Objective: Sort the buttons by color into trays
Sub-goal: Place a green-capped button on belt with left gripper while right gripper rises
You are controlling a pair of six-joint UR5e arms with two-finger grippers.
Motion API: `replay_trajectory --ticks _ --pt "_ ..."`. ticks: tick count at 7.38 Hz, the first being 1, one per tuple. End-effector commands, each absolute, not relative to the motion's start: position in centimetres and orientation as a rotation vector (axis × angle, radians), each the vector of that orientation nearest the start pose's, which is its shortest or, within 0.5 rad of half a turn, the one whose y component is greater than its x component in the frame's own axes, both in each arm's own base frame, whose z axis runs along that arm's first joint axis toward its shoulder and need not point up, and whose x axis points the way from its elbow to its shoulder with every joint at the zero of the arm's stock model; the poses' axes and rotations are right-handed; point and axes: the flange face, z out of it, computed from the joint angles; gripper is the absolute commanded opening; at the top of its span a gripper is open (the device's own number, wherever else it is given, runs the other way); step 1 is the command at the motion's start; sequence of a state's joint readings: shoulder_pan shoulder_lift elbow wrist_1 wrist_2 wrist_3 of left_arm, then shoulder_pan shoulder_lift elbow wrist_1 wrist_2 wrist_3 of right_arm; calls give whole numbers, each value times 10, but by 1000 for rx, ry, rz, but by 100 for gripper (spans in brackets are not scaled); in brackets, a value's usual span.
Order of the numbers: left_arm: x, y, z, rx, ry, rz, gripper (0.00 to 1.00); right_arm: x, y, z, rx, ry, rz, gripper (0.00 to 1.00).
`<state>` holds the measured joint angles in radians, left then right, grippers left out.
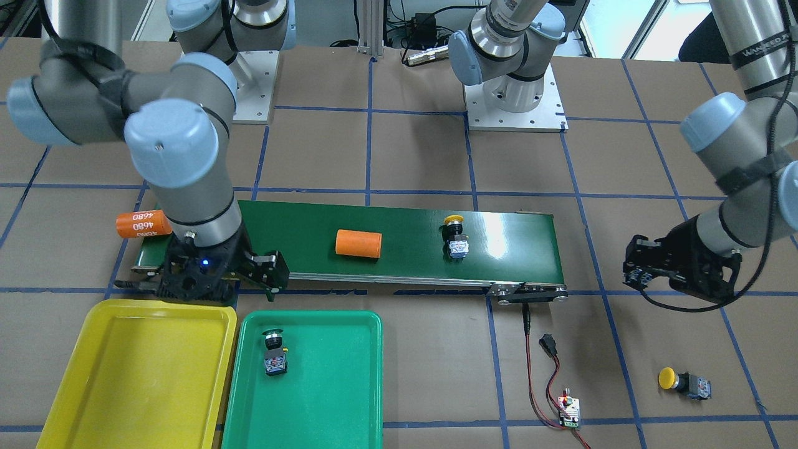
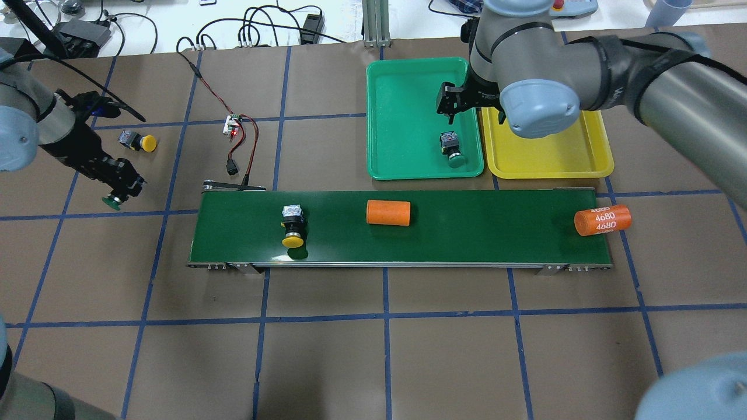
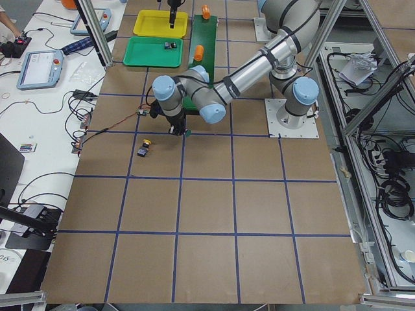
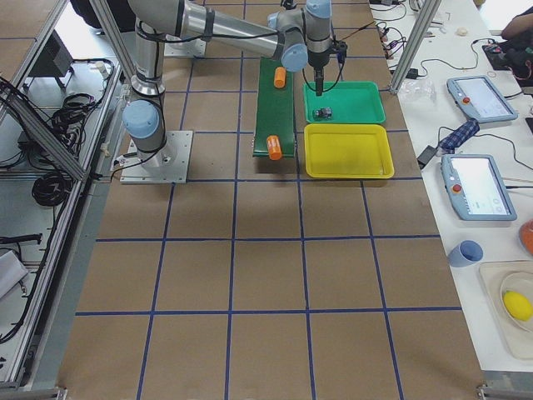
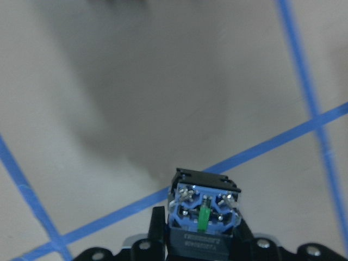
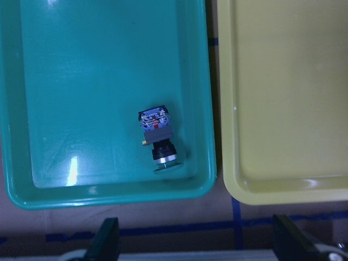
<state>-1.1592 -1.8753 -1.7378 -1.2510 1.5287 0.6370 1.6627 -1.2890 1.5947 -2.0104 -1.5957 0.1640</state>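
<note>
My left gripper is shut on a green button, held just above the table left of the belt; its green cap points down. A yellow button lies on the table nearby. Another yellow button lies on the belt. My right gripper hovers open and empty over the near edges of the green tray and the yellow tray. A green button lies on its side in the green tray. The yellow tray holds nothing.
The dark-green conveyor belt runs across the middle. One orange cylinder lies on it and another, marked 4680, sits at its end by the right arm. A small circuit board with red-black wires lies near the belt's other end.
</note>
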Motion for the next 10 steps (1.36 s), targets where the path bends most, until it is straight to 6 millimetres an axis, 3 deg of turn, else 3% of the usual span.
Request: replay_trajectory --ticks 1,2,3,5,6,7,8,9,10 --pt "-6 -540 285 62 3217 220 0 162 -536 438 170 3146 -124 100" --pt "-41 -538 284 -22 3202 230 0 161 -519 456 159 3152 -117 100" --pt "-57 -542 274 -76 3194 230 0 158 -503 471 161 3176 -103 100" --pt "-62 -538 259 -104 3191 251 0 158 -499 464 162 3178 -52 100" --pt "-63 -533 254 -104 3192 270 58 160 -501 451 161 3169 -20 100" --pt "-64 -530 256 -102 3194 265 89 159 -508 434 158 3173 25 100" --pt "-64 -532 258 -97 3194 255 99 152 -512 432 170 3186 22 100" --pt "-55 -542 282 -117 3199 174 100 144 -512 434 154 3187 23 100" --pt "-43 -570 313 -96 3192 125 100 142 -512 434 160 3171 23 100"
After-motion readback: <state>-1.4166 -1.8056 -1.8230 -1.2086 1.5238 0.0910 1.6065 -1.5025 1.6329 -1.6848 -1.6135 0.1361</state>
